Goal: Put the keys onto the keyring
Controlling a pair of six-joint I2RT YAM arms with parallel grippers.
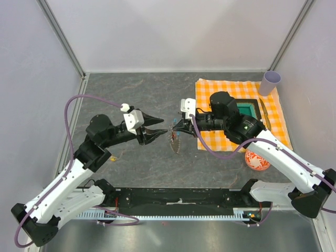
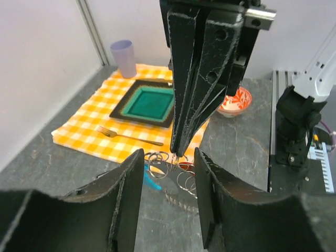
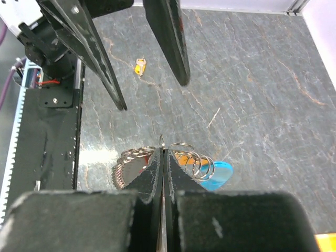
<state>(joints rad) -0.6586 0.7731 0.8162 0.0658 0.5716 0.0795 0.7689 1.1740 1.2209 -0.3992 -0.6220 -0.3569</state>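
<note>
Two grippers face each other high over the dark table (image 1: 136,94), so I judge a handover is in hand. My right gripper (image 3: 163,156) has its fingers pressed together on one thin ring of the keyring (image 1: 175,143), and the rest of the chain, with its blue piece (image 3: 218,174), is just below them. My left gripper (image 1: 164,127) is spread and holds nothing, its tips just beside the rings. A small red-orange spot among the rings is part of the keyring (the yellow key lies apart on the table). Next, I think, the left fingers must close on the keyring, very exactly.
</note>
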